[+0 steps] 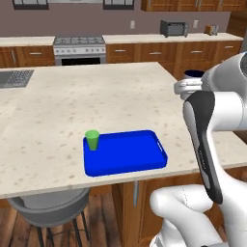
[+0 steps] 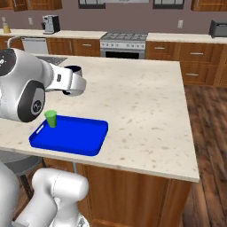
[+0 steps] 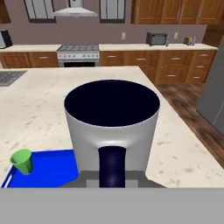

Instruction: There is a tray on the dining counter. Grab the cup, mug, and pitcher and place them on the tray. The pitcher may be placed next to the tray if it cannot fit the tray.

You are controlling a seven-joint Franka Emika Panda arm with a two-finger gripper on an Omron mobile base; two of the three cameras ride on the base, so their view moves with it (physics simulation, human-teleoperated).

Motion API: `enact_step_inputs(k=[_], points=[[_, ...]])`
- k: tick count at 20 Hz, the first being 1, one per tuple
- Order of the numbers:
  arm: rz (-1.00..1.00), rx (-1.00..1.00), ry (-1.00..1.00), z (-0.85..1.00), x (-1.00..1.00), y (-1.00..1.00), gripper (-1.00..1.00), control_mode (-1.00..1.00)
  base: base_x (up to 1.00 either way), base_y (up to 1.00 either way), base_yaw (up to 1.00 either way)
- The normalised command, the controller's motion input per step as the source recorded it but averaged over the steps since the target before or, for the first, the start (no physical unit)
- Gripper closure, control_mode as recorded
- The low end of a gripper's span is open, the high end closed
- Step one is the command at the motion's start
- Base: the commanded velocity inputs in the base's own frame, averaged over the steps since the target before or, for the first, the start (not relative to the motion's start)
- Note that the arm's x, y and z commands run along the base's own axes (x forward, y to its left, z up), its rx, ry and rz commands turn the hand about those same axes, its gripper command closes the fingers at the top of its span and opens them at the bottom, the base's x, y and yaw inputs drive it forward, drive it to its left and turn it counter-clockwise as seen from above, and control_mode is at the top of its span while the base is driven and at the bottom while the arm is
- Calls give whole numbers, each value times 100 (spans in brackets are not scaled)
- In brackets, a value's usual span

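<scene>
My gripper (image 3: 112, 176) is shut on the handle of the mug (image 3: 112, 127), which hangs upright in the air over the dining counter (image 1: 96, 96). The mug's dark rim (image 1: 194, 74) shows behind my arm, and the mug (image 2: 73, 70) sits at the end of my hand (image 2: 73, 85). The blue tray (image 1: 128, 159) lies near the counter's front edge, with the green cup (image 1: 92, 139) standing upright in its left corner. In the hand view the tray (image 3: 48, 173) and cup (image 3: 22, 161) lie below and left of the mug. The pitcher is out of view.
A sink (image 1: 14, 77) is set into the counter's far left. A grey stool (image 1: 48, 207) stands under the front edge. Along the back wall run a stove (image 1: 79, 48), a microwave (image 1: 173, 28) and wooden cabinets. Wooden floor lies to the right (image 2: 208, 133).
</scene>
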Motion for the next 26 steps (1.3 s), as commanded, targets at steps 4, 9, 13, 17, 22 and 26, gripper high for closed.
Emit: enact_step_inputs(k=[4, 9, 13, 17, 22, 26], points=[[0, 0, 0, 0, 0, 0, 100, 100, 1, 1, -1], [0, 0, 2, -2, 0, 0, 100, -100, 0, 0, 0], [20, 0, 7, -45, 9, 4, 100, -100, 0, 0, 0], [30, 0, 9, -71, 11, 13, 100, -100, 0, 0, 0], [23, 1, 13, -64, 26, 29, 100, -100, 0, 0, 0], [16, 0, 9, -77, 31, 31, 100, -100, 0, 0, 0]])
